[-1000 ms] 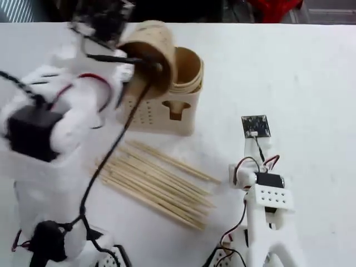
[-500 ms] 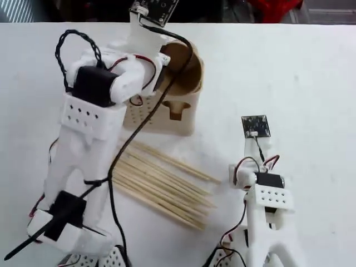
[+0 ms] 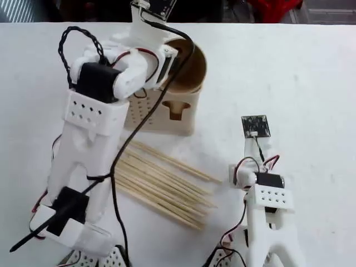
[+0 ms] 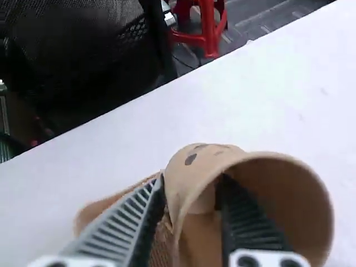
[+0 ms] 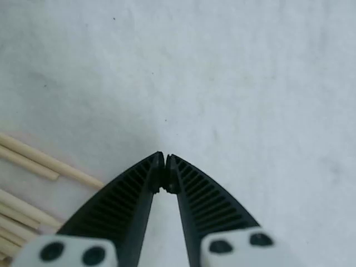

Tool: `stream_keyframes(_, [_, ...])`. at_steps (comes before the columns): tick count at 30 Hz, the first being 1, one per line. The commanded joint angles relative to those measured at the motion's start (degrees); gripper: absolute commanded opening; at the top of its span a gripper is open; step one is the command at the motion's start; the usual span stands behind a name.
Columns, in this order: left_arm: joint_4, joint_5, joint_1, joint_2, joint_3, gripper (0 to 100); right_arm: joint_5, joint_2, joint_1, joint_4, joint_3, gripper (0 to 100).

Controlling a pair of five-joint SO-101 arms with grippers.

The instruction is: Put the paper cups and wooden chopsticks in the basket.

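Note:
My left gripper is shut on the wall of a brown paper cup, one finger inside it and one outside. In the high view that cup sits tilted at the top of the beige basket, with the left gripper above the basket. A bundle of wooden chopsticks lies on the white table in front of the basket. My right gripper is shut and empty, low over the bare table. The ends of the chopsticks lie just beside it.
The right arm stands at the front right of the table, its wrist camera board pointing toward the back. Beyond the far table edge are a black mesh chair and a red stool.
The left arm has swung up and to the right, carrying the paper cup from over the basket's left part to over its right part. The right arm has not moved.

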Motion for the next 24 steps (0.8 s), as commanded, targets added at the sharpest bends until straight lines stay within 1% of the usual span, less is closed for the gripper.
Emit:
stream_keyframes(1, [-5.3,0.7,-0.4,-0.2,-2.9,17,0.6,-1.5,-0.1,-0.7,-0.2,1.9])
stream_keyframes(4, [-9.3,0.4,-0.4,0.0,-2.5,17,0.6,-1.5,-0.1,-0.7,-0.2,1.9])
stream_keyframes(10, [-10.4,0.3,-0.5,4.5,-3.0,17,0.6,-1.5,-0.1,-0.7,-0.2,1.9])
stream_keyframes(16, [-8.4,0.6,-2.2,10.2,-2.5,17,0.6,-1.5,-0.1,-0.7,-0.2,1.9])
stream_keyframes(19, [-5.8,0.6,-3.1,12.8,-2.4,17,0.6,-1.5,-0.1,-0.7,-0.2,1.9])
stream_keyframes(24, [-4.9,0.6,-2.9,19.4,-2.4,17,0.6,-1.5,-0.1,-0.7,-0.2,2.0])
